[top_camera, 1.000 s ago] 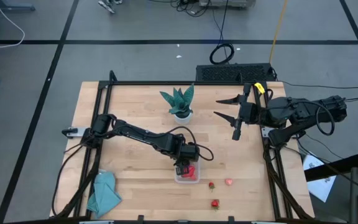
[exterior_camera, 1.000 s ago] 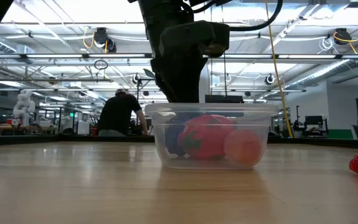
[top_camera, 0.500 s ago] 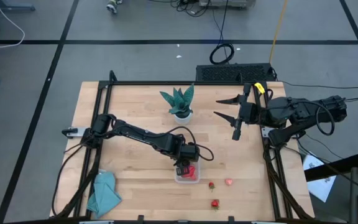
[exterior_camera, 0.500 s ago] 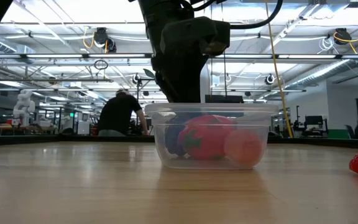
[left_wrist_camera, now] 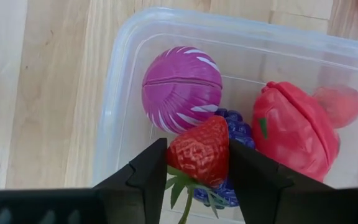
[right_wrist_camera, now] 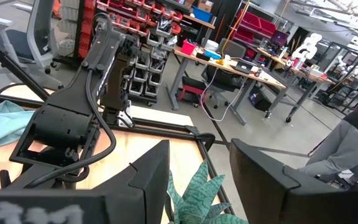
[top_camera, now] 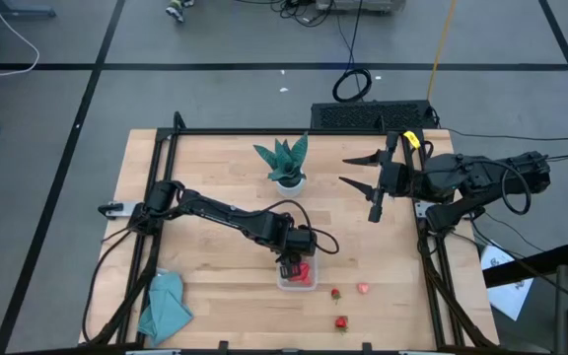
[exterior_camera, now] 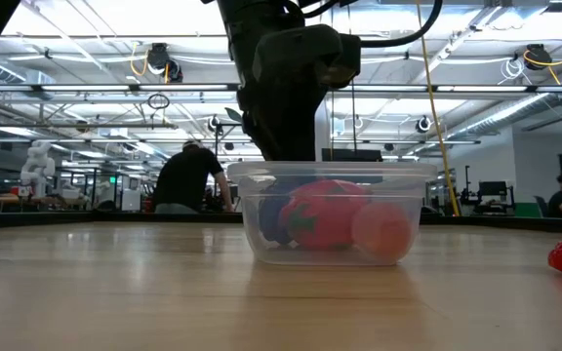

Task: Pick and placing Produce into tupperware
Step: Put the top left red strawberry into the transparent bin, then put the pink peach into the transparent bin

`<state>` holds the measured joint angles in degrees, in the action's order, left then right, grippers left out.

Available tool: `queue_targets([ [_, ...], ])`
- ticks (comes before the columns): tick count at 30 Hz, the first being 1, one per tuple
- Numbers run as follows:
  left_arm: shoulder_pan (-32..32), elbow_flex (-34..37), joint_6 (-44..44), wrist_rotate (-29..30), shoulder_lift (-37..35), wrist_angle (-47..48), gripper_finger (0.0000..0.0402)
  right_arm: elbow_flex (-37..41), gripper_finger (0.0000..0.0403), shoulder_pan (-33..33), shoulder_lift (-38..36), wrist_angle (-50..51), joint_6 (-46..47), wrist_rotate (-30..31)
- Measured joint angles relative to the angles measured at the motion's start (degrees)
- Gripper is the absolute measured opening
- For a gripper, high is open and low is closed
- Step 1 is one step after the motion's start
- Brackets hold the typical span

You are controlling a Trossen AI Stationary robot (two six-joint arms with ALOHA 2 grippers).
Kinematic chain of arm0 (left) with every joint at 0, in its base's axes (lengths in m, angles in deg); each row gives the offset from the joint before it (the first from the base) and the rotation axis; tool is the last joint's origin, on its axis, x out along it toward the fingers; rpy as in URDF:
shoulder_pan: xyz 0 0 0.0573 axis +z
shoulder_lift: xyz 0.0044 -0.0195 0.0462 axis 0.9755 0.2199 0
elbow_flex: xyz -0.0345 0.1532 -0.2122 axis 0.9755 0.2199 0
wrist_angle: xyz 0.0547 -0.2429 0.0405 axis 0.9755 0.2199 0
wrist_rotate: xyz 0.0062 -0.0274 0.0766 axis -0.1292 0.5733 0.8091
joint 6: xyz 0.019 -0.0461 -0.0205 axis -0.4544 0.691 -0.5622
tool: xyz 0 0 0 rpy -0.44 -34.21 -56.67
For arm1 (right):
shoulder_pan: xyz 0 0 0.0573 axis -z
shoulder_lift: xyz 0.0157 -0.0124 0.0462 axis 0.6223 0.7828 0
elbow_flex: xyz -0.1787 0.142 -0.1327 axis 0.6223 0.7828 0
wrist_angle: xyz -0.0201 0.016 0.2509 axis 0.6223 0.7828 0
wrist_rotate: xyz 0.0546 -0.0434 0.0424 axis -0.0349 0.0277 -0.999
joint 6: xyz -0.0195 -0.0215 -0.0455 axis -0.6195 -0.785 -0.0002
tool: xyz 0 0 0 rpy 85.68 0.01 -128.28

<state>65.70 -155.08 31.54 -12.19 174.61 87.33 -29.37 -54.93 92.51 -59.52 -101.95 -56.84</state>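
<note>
**Strawberry over the box, grip starting to ease**

While the left arm has hardly shifted over the past second, its left gripper (left_wrist_camera: 197, 163) hangs above the tupperware (top_camera: 296, 280) near the table's near edge, its fingers just starting to part around a strawberry (left_wrist_camera: 199, 151) they still pinch. That suggests the drop is under way. Already inside lie a magenta ball (left_wrist_camera: 181, 80), a purple piece (left_wrist_camera: 238, 132) and a big red fruit (left_wrist_camera: 297, 134). Three small fruits (top_camera: 335, 294) wait on the table to the right. The right gripper (top_camera: 361, 170) idles, jaws apart and empty, at the far right.
</note>
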Motion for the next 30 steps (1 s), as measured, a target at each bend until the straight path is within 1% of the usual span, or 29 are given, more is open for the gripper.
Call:
queue_targets([
  [5,0.0,0.0,0.0,-0.02,0.0,0.04,0.0204,-0.01,0.016,0.0,0.0,-0.01,0.01,0.0],
  [8,0.0,0.0,-0.02,-0.02,-0.02,0.04,0.0224,-0.02,0.016,0.0,0.0,0.0,0.02,0.0],
  [11,0.0,-0.14,0.0,-0.02,-0.02,0.21,0.0234,-0.01,0.016,0.0,0.0,0.0,0.02,0.0],
  [14,0.0,-2.09,-0.02,-0.02,-0.02,2.43,0.0236,-0.01,0.016,0.0,0.0,-0.01,0.06,-0.01],
  [17,-0.03,-5.55,-0.02,0.52,-0.09,6.69,0.0232,0.0,0.016,0.0,0.0,0.0,0.49,-0.02],
  [22,-1.03,-13.98,-0.06,5.18,-0.18,16.03,0.0224,-0.02,0.016,0.0,0.0,0.02,0.94,-0.02],
  [27,-3.58,-21.05,0.57,7.63,-0.2,25.28,0.0225,0.0,0.016,0.0,0.0,0.86,1.05,-0.02],
  [30,-5.47,-24.05,3.08,8.42,-0.2,32.95,0.0225,-0.02,0.016,-0.02,0.0,2.11,1.41,-0.02],
])
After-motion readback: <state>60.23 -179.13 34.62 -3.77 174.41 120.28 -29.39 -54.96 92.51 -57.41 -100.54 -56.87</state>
